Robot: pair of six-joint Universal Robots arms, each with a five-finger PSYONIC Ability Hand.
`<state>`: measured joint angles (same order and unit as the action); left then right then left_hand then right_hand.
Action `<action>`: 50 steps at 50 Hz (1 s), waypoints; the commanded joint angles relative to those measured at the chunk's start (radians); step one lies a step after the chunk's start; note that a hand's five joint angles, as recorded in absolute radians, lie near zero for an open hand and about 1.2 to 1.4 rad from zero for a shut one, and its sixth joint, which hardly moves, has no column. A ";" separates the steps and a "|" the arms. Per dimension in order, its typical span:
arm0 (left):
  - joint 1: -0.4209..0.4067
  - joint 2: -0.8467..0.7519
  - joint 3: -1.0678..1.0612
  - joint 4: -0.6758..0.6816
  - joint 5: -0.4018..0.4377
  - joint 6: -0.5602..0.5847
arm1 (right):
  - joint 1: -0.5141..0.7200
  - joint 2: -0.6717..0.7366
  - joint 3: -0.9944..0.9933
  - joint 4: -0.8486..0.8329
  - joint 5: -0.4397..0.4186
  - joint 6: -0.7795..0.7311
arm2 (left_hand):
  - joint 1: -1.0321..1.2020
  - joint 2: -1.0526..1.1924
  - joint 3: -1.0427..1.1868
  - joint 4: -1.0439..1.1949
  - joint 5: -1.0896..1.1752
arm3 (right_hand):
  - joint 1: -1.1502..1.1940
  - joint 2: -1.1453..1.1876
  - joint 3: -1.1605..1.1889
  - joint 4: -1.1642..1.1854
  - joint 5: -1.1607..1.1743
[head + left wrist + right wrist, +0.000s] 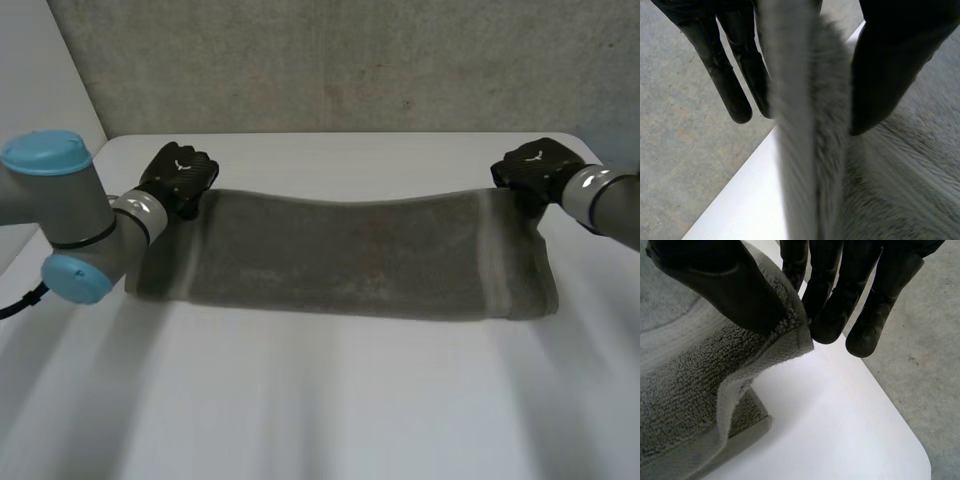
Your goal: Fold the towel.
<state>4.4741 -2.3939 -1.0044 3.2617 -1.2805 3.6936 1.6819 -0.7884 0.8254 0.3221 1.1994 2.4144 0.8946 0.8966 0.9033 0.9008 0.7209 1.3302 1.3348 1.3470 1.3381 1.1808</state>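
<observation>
A grey towel [350, 255] lies folded lengthwise across the white table [330, 400], its upper layer's far edge lifted at both ends and sagging in the middle. My left hand [178, 175] is at the far left corner. In its wrist view that edge of the towel [810, 150] stands upright between the straight fingers [735, 95] and the thumb, touching both. My right hand [535, 170] is at the far right corner. Its thumb presses the towel's corner [790, 335] against the fingertips [830, 320], a little above the table.
The table's far edge [340, 136] runs just behind both hands, with a grey floor [920, 340] beyond it. The rounded far right table corner [910, 460] lies beyond my right hand. Bare tabletop stretches in front of the towel.
</observation>
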 commanded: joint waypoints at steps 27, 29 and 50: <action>-0.010 0.129 -0.115 -0.060 -0.071 -0.003 | 0.059 -0.102 0.037 0.101 0.079 0.114 | -0.716 -0.718 -0.725 -0.723 -0.717 | -1.156 -1.160 -1.172 -1.164 -1.181; -0.009 0.168 -0.172 -0.054 -0.069 -0.003 | 0.059 -0.149 0.126 0.100 0.066 0.114 | -0.716 -0.718 -0.725 -0.723 -0.717 | -1.156 -1.160 -1.172 -1.164 -1.181; 0.005 0.423 -0.580 0.061 -0.062 -0.017 | -0.019 -0.298 0.782 -0.325 0.062 0.101 | -0.716 -0.718 -0.725 -0.723 -0.717 | -0.749 -0.754 -0.766 -0.757 -0.775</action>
<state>4.4787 -2.0019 -1.5315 3.2982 -1.3425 3.6790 1.6666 -1.1298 1.5632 0.1026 1.2516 2.5145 0.2526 0.2420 0.2385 0.2445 0.0495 0.4547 0.4678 0.4649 0.4662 0.2960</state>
